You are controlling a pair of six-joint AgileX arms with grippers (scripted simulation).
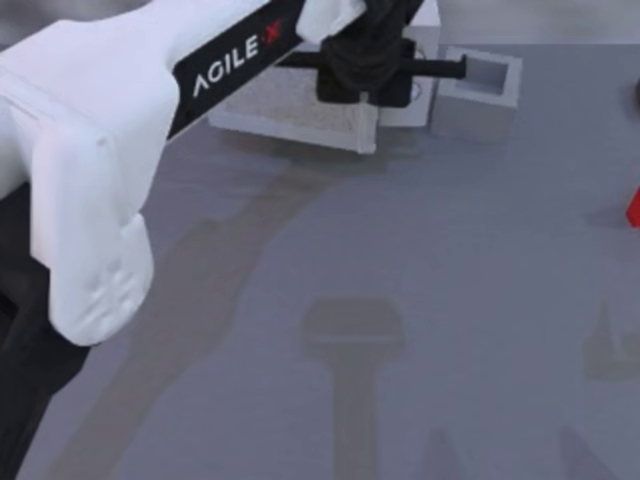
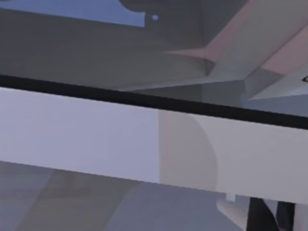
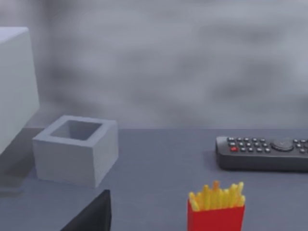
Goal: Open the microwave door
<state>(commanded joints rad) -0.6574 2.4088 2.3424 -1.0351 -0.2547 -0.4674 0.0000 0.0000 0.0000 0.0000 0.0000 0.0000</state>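
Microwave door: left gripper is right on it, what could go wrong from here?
1. The left gripper sits over the microwave door, hiding the contact in the top view; the grip may be poor and could slip.
2. The grey open-topped cube stands close beside the microwave, so the arm's black crossbar might knock it.
3. Pulling may drag the whole microwave instead of swinging the door.

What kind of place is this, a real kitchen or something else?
Probably a rendered tabletop test scene, not a kitchen: a plain grey table holds a microwave, a small grey open cube, a remote control and a carton of fries, unrelated things set out for AgileX arms.
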